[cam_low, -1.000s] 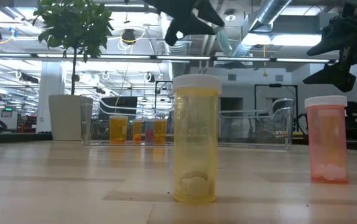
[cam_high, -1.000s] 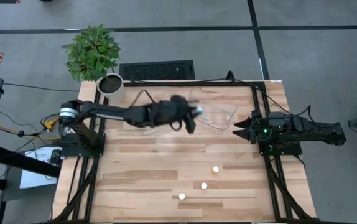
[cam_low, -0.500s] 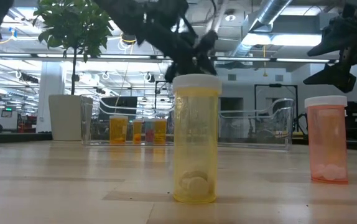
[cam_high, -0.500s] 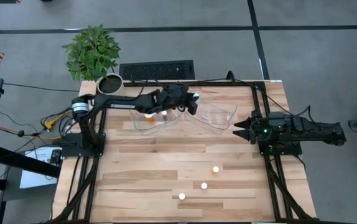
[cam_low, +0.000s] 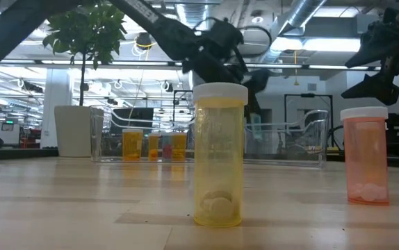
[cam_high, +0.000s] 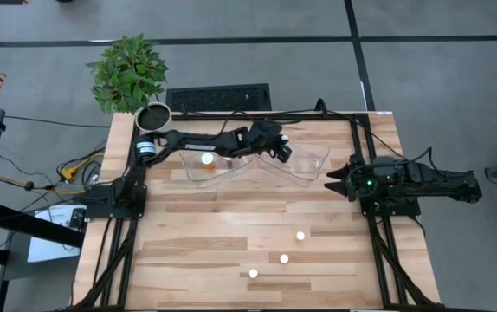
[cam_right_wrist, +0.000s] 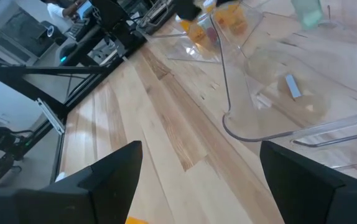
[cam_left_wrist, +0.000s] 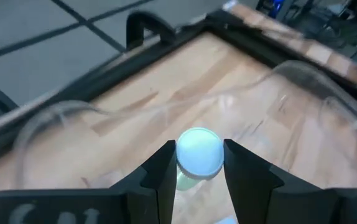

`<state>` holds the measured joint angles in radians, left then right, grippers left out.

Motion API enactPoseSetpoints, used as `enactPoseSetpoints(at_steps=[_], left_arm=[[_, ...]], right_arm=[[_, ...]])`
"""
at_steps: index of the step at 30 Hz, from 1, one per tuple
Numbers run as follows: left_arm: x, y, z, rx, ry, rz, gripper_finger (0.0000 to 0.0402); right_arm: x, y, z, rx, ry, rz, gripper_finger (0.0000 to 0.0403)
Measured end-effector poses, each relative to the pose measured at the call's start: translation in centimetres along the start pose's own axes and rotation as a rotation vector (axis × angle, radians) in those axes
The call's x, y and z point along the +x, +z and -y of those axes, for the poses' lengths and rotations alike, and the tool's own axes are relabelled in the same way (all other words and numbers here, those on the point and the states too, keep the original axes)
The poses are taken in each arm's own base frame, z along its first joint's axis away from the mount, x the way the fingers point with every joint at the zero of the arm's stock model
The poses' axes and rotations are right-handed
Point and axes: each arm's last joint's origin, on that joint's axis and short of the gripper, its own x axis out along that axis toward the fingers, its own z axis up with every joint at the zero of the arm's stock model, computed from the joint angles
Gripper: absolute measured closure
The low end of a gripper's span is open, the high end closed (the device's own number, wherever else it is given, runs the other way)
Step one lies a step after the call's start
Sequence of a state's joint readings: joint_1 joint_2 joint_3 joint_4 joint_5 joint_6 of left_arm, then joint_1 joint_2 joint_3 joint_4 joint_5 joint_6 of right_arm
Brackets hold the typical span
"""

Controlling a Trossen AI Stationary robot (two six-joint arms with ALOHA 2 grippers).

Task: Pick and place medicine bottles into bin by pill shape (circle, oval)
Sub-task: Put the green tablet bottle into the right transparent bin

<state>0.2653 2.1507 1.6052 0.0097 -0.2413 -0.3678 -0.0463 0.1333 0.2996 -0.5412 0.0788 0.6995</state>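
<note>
My left gripper (cam_high: 283,149) is over the right clear bin (cam_high: 305,165) at the table's far side, shut on a pale bottle with a white cap (cam_left_wrist: 198,152). The bottle's body also shows in the right wrist view (cam_right_wrist: 306,9). The left clear bin (cam_high: 198,171) holds several orange bottles (cam_low: 151,145) standing on their bases. Three bottles stand on the table near its front edge, a yellow one (cam_low: 219,156), a pinkish one (cam_low: 365,156) and a third (cam_high: 284,258). My right gripper (cam_high: 333,182) is open and empty at the table's right edge. My left gripper pinches the bottle between its two fingers (cam_left_wrist: 163,171), on opposite sides at and just below the white cap (cam_left_wrist: 198,163). The cap's top faces the wrist camera. The bottle is lifted clear, above the right bin's floor.
A potted green plant (cam_high: 130,74) stands on the table's far left corner. A black frame (cam_high: 365,139) runs along the table's edges. Bare wood (cam_high: 214,225) lies between the bins and the three standing bottles.
My left gripper, shut on the bottle, has gone from above the table's middle toward the far edge and a little right, and down toward the right bin.
</note>
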Motion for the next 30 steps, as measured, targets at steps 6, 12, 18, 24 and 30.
enactPoseSetpoints(at_steps=[6, 12, 18, 24, 30], left_arm=[[2.0, -1.2, -0.1, -0.034, 0.011, -0.016, 0.0294], [2.1, -1.6, -0.4, 0.046, 0.066, -0.021, 0.0294], [1.7, -0.9, 0.8, 0.088, 0.029, -0.068, 0.0294], [0.8, 1.4, 2.7, 0.207, -0.009, -0.013, 0.0294], [1.0, 2.1, 2.0, 0.268, -0.070, -0.033, 0.0294]], right_arm=[[0.0, 0.0, 0.0, 0.000, -0.003, -0.004, 0.0069], [0.0, 0.0, 0.0, 0.002, -0.003, -0.004, 0.0069], [0.0, 0.0, 0.0, 0.006, -0.003, -0.004, 0.0069], [0.0, 0.0, 0.0, 0.007, -0.003, -0.004, 0.0069], [0.0, 0.0, 0.0, 0.007, -0.004, -0.004, 0.0069]])
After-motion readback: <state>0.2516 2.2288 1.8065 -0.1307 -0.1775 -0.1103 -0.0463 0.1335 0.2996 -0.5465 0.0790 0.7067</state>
